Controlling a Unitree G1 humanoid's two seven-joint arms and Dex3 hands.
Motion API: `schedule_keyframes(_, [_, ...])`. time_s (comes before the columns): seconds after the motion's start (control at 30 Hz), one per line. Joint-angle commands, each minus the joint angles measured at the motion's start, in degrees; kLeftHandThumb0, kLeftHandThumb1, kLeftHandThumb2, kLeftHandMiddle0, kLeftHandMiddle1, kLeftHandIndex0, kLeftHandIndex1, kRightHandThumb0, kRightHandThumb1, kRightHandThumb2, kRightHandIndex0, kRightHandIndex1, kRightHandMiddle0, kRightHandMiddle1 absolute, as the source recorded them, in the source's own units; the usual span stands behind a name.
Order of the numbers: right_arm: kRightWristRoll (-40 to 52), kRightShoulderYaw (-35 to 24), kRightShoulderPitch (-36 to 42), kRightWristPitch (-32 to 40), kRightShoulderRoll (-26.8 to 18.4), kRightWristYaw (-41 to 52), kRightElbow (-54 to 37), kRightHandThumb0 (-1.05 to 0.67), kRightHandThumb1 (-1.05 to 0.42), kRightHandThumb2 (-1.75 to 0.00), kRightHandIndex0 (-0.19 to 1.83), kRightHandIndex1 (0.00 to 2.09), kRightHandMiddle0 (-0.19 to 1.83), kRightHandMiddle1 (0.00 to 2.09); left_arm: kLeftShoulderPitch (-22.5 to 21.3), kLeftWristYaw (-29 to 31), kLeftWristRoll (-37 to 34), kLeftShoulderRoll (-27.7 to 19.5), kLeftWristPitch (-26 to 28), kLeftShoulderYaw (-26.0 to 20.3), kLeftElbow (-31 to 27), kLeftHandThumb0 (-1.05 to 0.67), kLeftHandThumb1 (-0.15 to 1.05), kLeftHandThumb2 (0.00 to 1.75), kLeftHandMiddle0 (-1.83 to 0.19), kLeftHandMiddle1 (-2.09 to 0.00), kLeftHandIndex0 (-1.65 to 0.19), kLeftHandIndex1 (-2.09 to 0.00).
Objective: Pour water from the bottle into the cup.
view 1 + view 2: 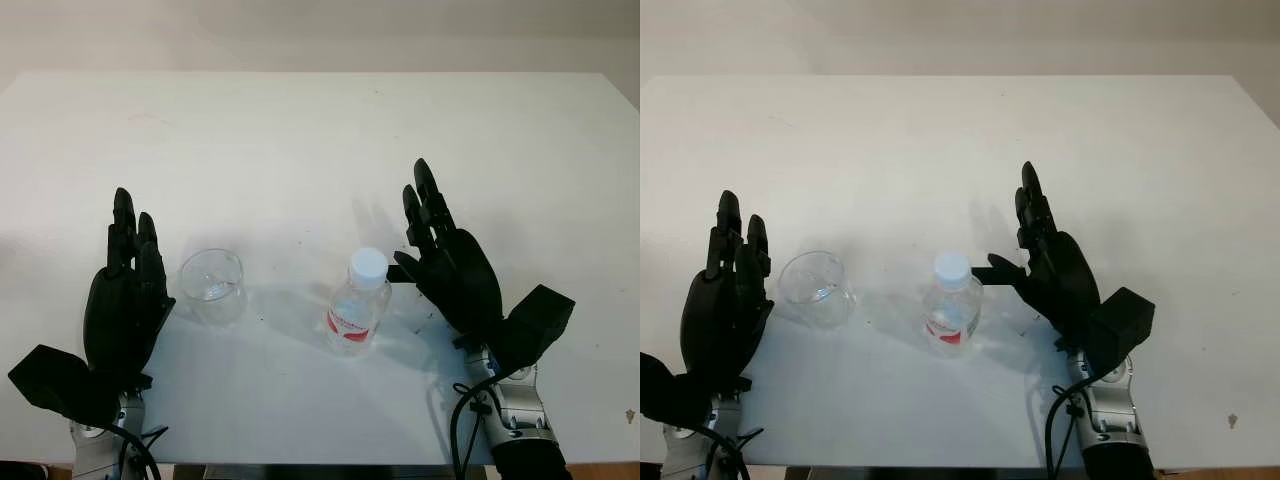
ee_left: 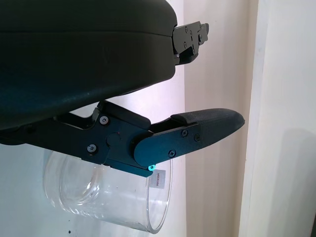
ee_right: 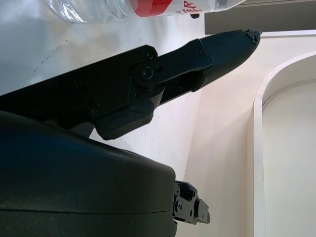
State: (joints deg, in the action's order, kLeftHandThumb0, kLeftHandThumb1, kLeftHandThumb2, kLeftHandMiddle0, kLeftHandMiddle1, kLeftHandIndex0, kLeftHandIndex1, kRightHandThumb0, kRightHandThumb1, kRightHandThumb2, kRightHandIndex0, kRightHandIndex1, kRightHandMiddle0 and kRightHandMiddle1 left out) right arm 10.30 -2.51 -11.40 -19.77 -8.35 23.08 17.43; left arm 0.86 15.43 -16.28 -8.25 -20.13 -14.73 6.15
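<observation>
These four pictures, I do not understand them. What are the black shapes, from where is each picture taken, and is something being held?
The black shapes are the two hands of a humanoid robot. Two pictures come from the camera on its head, looking down at a white table. The other two come from cameras at its wrists, very close to each hand. On the table stand a clear cup and a capped water bottle with a red label. The left hand is open beside the cup. The right hand is open beside the bottle. Nothing is held, and the bottle stands upright.
</observation>
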Motion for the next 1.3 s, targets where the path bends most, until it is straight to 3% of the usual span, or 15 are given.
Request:
schedule_keyframes(0.0, [0.2,0.2,0.5,0.1,0.4,0.0,-1.1,-0.96,-1.03,-0.05,-0.19,0.0,-0.19,0.0,1.7,0.4,-0.6,1.0,-0.3,0.1,1.7,-0.73,1.05,0.67,0.19,0.0,0.19,0.0])
schedule_keyframes(0.33, [2.7,-0.5,-2.8,2.5,-2.5,5.6,1.1,-0.94,-1.02,-0.05,-0.19,0.0,-0.19,0.0,-0.4,0.1,-0.5,0.3,0.5,0.0,2.9,-0.74,1.05,0.67,0.19,0.0,0.19,0.0])
schedule_keyframes(0.6, [8.9,-2.7,-6.5,4.8,-14.1,23.9,-0.9,-1.02,-1.01,-0.05,-0.19,0.0,-0.19,0.0,-3.0,0.8,-0.9,-0.3,-0.9,-0.5,6.0,-0.73,1.05,0.67,0.19,0.0,0.19,0.0])
schedule_keyframes(0.77, [11.2,-2.5,-2.7,8.0,-17.0,27.9,-8.2,-1.04,-0.97,-0.04,-0.19,0.0,-0.19,0.0,-4.0,1.0,-0.9,-0.6,-0.7,-0.6,6.2,-0.73,1.05,0.67,0.19,0.0,0.19,0.0])
schedule_keyframes(0.97, [11.8,-1.4,1.6,8.5,-14.8,27.9,-13.0,-1.05,-0.98,-0.05,-0.19,0.0,-0.19,0.0,-4.3,0.8,-0.9,-0.8,0.4,-0.6,5.1,-0.74,1.05,0.67,0.19,0.0,0.19,0.0])
schedule_keyframes(1.27, [8.9,5.9,2.7,9.2,-8.5,27.9,-8.3,-0.98,-0.98,-0.05,-0.19,0.0,-0.19,0.0,-3.9,0.7,-0.4,-0.9,0.5,-0.1,4.1,-0.73,1.05,0.69,0.19,0.0,0.19,0.0])
